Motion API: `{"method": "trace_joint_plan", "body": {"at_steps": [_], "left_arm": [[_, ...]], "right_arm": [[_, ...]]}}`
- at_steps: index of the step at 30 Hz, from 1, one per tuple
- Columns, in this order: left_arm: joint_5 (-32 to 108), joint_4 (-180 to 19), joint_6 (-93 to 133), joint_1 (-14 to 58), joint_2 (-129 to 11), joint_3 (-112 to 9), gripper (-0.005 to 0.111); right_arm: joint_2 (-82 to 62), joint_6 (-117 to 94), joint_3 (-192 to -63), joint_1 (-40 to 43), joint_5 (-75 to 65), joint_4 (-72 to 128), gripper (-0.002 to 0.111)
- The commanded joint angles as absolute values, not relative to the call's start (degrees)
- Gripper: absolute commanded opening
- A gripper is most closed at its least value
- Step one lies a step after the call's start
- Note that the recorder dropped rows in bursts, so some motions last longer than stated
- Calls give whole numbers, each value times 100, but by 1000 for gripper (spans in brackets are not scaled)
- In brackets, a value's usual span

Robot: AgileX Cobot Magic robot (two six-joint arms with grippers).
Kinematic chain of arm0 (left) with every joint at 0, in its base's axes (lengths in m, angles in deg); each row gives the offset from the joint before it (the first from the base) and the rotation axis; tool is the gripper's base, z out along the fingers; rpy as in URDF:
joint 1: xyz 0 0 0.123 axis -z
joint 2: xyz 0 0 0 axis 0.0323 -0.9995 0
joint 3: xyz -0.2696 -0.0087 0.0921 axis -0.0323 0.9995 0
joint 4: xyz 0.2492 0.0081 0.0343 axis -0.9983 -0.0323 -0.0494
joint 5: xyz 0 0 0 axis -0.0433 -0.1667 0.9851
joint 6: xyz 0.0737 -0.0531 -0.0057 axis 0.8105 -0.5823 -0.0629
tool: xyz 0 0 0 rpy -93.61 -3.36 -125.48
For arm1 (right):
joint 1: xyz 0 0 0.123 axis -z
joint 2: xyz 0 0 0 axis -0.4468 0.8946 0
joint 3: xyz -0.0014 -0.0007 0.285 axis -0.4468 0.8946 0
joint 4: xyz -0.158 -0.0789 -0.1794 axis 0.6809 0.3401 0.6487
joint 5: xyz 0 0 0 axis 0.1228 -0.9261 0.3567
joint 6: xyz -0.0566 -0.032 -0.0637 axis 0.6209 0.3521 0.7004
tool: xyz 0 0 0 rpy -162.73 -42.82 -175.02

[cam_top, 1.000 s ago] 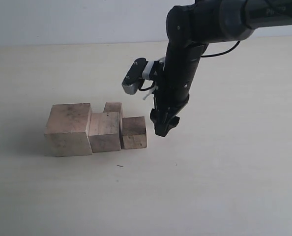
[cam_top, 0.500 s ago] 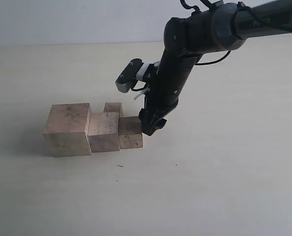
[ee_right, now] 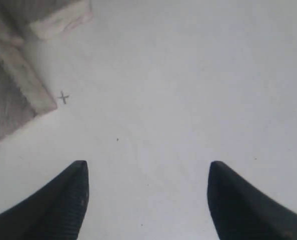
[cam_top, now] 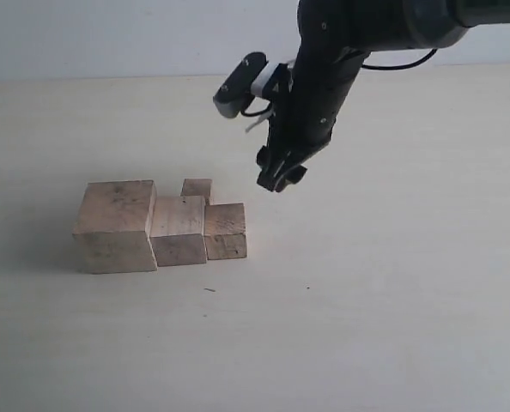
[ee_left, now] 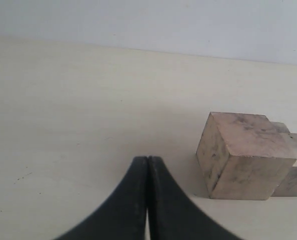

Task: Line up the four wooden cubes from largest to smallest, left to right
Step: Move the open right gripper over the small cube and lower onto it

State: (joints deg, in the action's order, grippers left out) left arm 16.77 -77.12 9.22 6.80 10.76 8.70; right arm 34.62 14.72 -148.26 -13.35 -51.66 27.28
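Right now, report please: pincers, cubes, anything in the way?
Left pincer shut, empty. Right pincer open, empty, hovering past the row's right end. Three cubes touching in a row, largest left; smallest cube behind them. No obstacle seen.

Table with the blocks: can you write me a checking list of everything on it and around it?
Surface: pale table, smooth.
Job's things: largest cube, second cube and third cube touch in a row, left to right; smallest cube sits behind the row, not lined up.
Clutter: tiny dark specks in front of the row.
Grippers: right gripper open, empty, in the air right of the cubes; left gripper shut, empty.
Cables: black cable looping off the arm.
Surroundings: plain pale wall.
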Motion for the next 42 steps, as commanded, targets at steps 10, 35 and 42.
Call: {"method": "trace_joint_plan", "body": {"at_steps": [10,35,42], "left_arm": [[1745,-7730,922,709,1106,889,0],[1745,-7730,922,709,1106,889,0],[1745,-7730,922,709,1106,889,0]], "right_arm": [[2983,-1381,-15562,-1341,-4983,1281,64],[4806,-3375,-17291,-1783,-5643,1445,63],[4980,-3665,-17291,-1783,-5882,1495,63]]}}
